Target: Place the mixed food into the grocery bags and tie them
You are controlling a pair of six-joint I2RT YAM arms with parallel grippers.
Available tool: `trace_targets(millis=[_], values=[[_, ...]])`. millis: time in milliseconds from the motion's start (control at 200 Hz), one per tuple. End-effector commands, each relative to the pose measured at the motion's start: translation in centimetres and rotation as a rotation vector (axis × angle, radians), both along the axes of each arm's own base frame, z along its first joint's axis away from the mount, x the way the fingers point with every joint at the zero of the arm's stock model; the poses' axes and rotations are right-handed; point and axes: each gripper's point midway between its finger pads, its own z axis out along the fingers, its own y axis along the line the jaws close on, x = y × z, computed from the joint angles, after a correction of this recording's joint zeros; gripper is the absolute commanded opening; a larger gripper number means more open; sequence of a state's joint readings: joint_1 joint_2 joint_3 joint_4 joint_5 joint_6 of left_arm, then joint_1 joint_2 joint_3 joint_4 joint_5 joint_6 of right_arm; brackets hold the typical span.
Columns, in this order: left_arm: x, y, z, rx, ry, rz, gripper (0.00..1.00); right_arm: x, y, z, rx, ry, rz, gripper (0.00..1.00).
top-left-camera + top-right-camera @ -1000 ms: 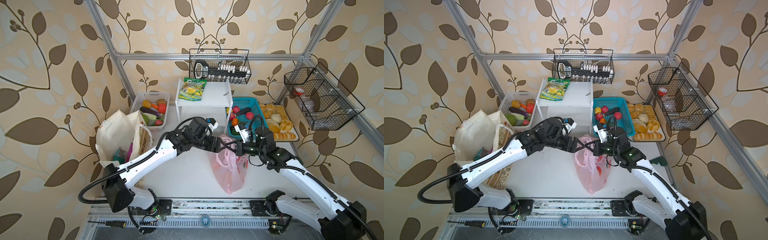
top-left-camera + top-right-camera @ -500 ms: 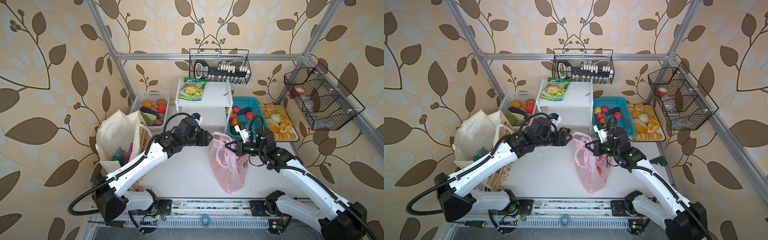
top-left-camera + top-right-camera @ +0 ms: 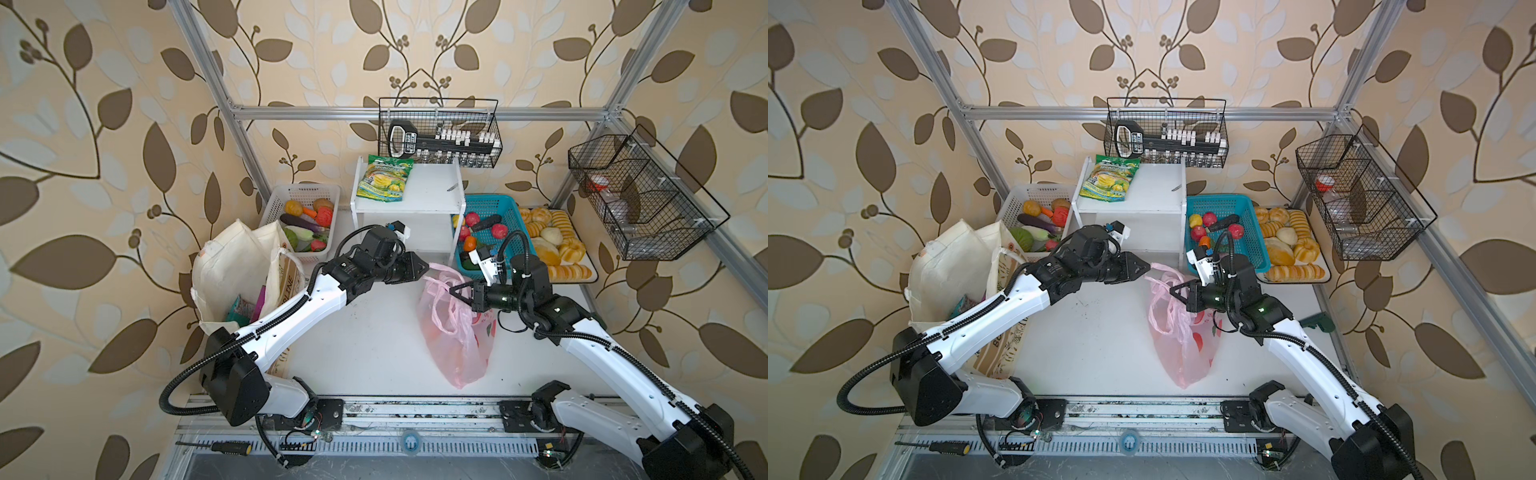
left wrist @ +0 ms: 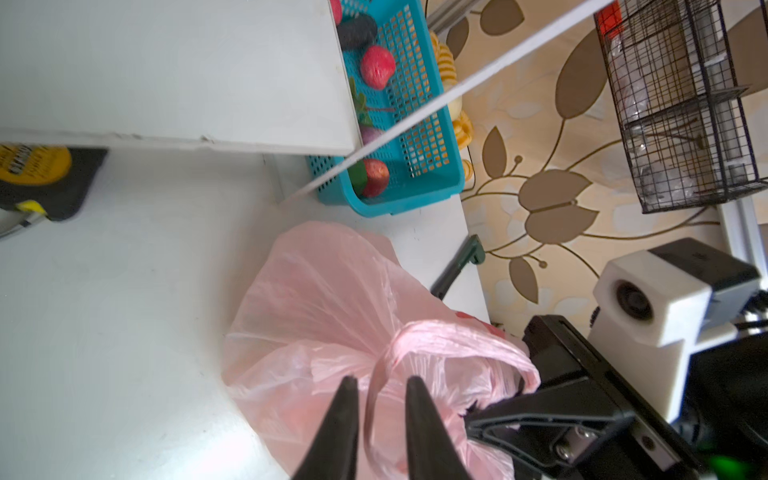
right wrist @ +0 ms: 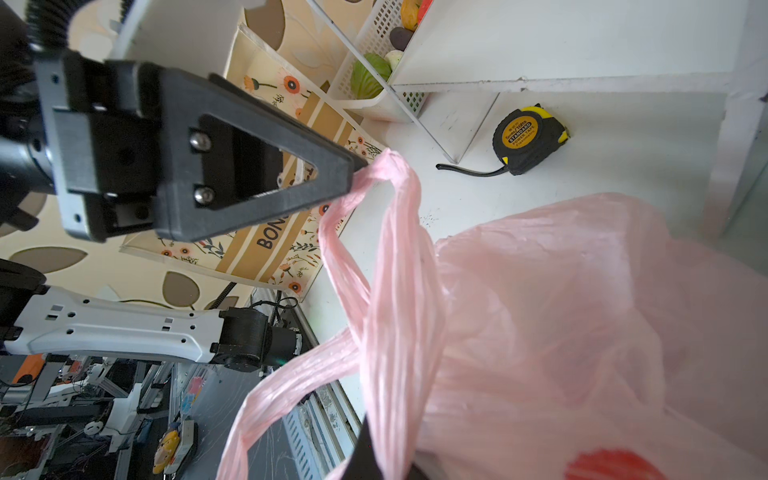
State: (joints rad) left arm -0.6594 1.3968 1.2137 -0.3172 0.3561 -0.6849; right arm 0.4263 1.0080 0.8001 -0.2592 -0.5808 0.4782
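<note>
At mid-table, pinches pink plastic bag (image 3: 457,353) handles in closed left gripper (image 3: 425,268) and right gripper (image 3: 454,290); seems mid-knot, with canvas tote (image 3: 232,266) left to tie.

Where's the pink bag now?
In both top views the pink bag lies right of the middle, in front of the blue basket, its handles between the left gripper and right gripper.
</note>
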Motion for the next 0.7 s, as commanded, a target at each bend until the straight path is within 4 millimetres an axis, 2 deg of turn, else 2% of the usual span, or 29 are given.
trace_targets(millis=[0, 45, 280, 490, 575, 695], values=[[-0.9, -0.5, -0.7, -0.038, 0.044, -0.052, 0.06, -0.3, 0.3, 0.5, 0.023, -0.012, 0.019, 0.02], [-1.2, -0.5, -1.2, -0.038, 0.055, -0.058, 0.00, -0.3, 0.3, 0.5, 0.023, -0.014, 0.020, 0.03], [-2.3, 0.3, -2.9, -0.039, 0.098, -0.039, 0.00, -0.2, 0.3, 0.5, 0.025, -0.013, 0.016, 0.03], [-2.9, -0.4, -3.3, -0.098, 0.137, -0.065, 0.00, -0.4, 0.4, 0.6, 0.036, -0.010, 0.025, 0.05], [-3.2, -1.2, -3.2, -0.141, 0.151, -0.085, 0.00, -0.5, 0.5, 0.8, 0.046, -0.008, 0.034, 0.10], [-3.7, -2.7, -3.4, -0.182, 0.186, -0.118, 0.00, -0.6, 0.4, 1.1, 0.063, -0.003, 0.030, 0.22]])
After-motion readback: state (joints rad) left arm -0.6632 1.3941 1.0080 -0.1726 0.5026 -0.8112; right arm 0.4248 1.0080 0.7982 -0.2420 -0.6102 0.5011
